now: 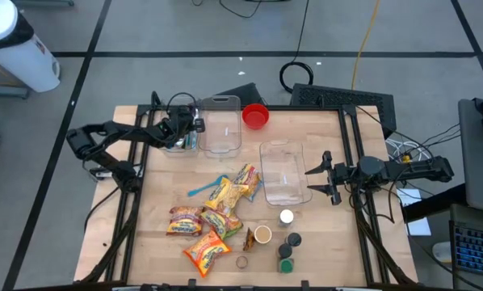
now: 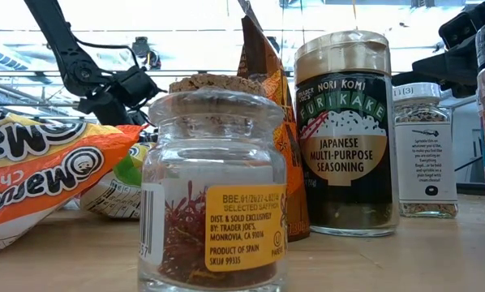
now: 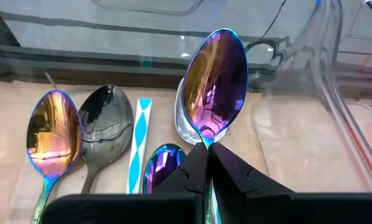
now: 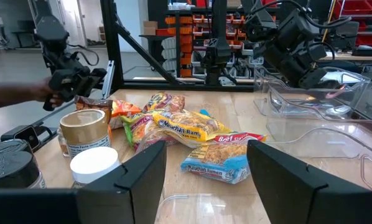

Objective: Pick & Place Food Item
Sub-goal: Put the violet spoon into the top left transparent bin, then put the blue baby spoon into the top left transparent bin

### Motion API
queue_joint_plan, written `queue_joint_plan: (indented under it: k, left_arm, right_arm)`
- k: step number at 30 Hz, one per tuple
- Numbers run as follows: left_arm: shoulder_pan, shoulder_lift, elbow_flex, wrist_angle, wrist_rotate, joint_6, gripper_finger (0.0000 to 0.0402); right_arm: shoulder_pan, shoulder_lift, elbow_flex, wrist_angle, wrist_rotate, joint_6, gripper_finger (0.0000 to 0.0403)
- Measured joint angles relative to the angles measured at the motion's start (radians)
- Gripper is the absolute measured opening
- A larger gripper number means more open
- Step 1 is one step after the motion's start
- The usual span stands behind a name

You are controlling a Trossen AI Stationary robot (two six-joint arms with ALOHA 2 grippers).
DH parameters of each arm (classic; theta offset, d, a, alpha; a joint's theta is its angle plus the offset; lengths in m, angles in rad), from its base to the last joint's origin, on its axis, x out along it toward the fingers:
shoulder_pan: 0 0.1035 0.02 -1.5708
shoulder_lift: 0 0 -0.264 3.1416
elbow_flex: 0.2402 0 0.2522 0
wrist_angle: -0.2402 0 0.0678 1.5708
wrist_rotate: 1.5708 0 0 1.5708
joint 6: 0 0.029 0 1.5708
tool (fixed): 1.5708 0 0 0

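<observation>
left end effector [image 3: 204,163] is pinched shut on an iridescent spoon [image 3: 214,81], bowl end sticking out past the fingers. in high view it sits upper left of frame [image 1: 185,125], over the cutlery tray [image 1: 179,145], just beside the clear bin [image 1: 220,123]. more spoons + a blue utensil lie under it in the left wrist view.

right end effector [image 4: 206,177] jaws stand wide apart, nothing in them. parked right-centre in high view [image 1: 326,176], just beside the second clear bin [image 1: 283,171], pointed across the worktop [image 1: 144,218].

task item: food = noodle packets [image 1: 213,214], a loose pile lower centre of high view, well apart from both arms. right wrist view has them mid-frame [image 4: 186,134]. spice jars [image 1: 286,250] + saffron jar [image 2: 214,186] sit lower right of the pile, not in the way of a straight reach from the right.

step, imo: no food picked yet. left arm is busy w/ a spoon, not a packet, so that's either a side step or off-task. right arm looks like the pre-grasp candidate.

next move needs: left gripper opens + lets go of the spoon at the cutlery tray, right arm stays parked. for any packet pick later: jaws kept wide since packets are flat + crinkly, pinch an edge or the middle bulge. risks: slippery film, grabbing two overlapped packets at once. target bin prob the clear one beside it, can't confirm.
</observation>
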Motion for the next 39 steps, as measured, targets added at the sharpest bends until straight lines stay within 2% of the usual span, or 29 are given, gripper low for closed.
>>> queue_joint_plan:
  k: [9,20,28,34,39]
  left_arm:
    - [-0.006,-0.002,0.002,-0.047,-0.005,-0.023,0.0007]
    - [-0.006,-0.001,0.002,-0.052,-0.013,-0.004,0.0065]
    - [-0.006,-0.005,0.002,-0.046,-0.011,0.040,0.0092]
    - [-0.004,-0.128,0.005,-0.074,0.095,0.201,0.0103]
    - [-0.005,-0.290,0.010,-0.066,0.208,0.228,0.0104]
  right_arm:
    - [0.000,0.000,0.000,0.000,0.000,0.000,0.0217]
    - [0.000,0.000,0.000,0.000,0.000,0.000,0.0215]
    - [0.000,0.000,0.000,0.000,0.000,0.000,0.0218]
    - [0.000,0.000,0.000,0.000,0.000,0.000,0.0216]
    - [0.000,0.000,0.000,0.000,0.000,0.000,0.0219]
